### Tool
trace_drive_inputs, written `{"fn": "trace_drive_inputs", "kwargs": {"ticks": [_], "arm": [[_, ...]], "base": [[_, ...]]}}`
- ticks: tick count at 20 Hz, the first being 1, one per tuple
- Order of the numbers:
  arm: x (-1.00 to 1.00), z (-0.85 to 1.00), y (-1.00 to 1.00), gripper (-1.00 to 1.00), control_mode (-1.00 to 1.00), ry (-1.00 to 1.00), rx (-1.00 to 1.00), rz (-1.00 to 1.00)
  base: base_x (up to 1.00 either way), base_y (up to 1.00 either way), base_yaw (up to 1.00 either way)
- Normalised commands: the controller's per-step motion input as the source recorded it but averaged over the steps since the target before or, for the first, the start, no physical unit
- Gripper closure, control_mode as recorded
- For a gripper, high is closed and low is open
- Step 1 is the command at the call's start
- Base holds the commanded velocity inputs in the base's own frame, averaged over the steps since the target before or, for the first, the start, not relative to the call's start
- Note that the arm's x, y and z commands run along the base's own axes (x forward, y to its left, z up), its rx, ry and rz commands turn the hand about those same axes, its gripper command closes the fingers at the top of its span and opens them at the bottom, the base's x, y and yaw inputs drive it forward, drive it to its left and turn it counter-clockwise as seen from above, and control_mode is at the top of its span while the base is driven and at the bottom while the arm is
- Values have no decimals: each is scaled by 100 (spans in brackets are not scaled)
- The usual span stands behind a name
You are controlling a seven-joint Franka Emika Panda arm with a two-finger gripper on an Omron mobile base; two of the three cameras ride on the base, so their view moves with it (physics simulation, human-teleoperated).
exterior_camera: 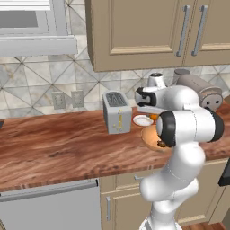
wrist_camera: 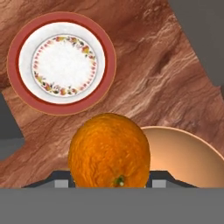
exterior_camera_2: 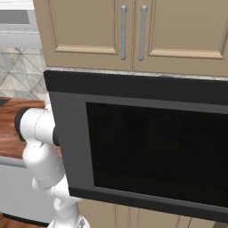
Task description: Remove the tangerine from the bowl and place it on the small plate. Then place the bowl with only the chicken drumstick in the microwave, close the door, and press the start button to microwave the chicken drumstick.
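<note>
In the hand view my gripper [wrist_camera: 110,181] is shut on the tangerine [wrist_camera: 109,151], a bright orange ball that hangs over the counter. The rim of the glossy orange-brown bowl [wrist_camera: 183,151] shows just behind it at the lower right. The small plate [wrist_camera: 62,63], white with a floral ring and a red border, lies on the counter at the upper left, apart from the tangerine. In the left base view the bowl [exterior_camera: 149,136] sits near the counter's front edge with the dark chicken drumstick [exterior_camera: 161,144] in it, partly behind my arm. The plate [exterior_camera: 142,120] lies just behind the bowl. The microwave's door [exterior_camera_2: 147,147] stands open.
A silver toaster [exterior_camera: 117,112] stands on the wooden counter [exterior_camera: 58,143] left of the plate. A grey appliance [exterior_camera: 197,87] sits at the back right. Cabinets hang overhead. The open door blocks most of the right base view.
</note>
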Motion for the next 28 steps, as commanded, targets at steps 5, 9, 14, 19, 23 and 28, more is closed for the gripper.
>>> {"fn": "trace_drive_inputs", "kwargs": {"ticks": [5, 9, 14, 19, 23, 28], "arm": [[32, -39, 0, 100, -100, 0, 0, 0], [33, -39, 0, 100, -100, 0, 0, 0], [27, -32, 0, 100, -100, 0, 0, 0], [22, -18, -1, 100, -100, 0, 1, 0], [19, -7, -5, 100, -100, 0, 1, 0], [24, -12, -1, 100, -100, 0, 0, 0]], "base": [[0, 0, 0], [0, 0, 0], [0, 0, 0], [0, 0, 0], [0, 0, 0], [0, 0, 0]]}}
